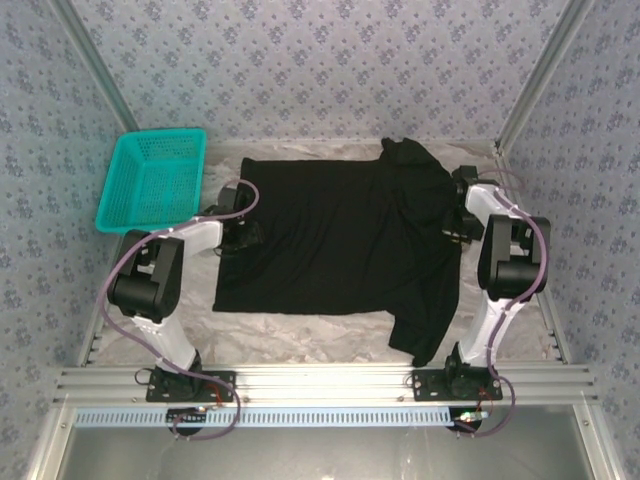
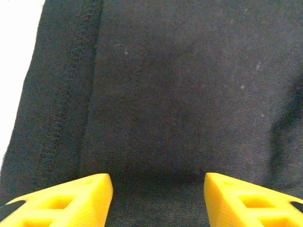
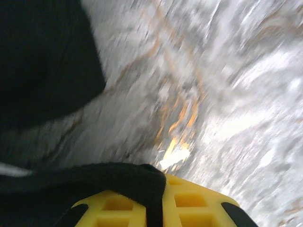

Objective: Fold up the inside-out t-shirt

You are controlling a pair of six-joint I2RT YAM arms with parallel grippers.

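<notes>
We note right gripper (image 3: 156, 191) pinching only a thin t-shirt (image 1: 330, 240) edge, left gripper (image 2: 158, 184) spread empty: it may slip on lifting.

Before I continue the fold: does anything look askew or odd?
The t-shirt lies flat on the left side, but its right side is bunched and skewed, a flap trailing toward the near edge. The teal basket sits angled at the far-left corner.

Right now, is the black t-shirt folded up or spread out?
Mostly spread out: the t-shirt lies flat on the table, and only its right-hand strip is doubled over.
</notes>
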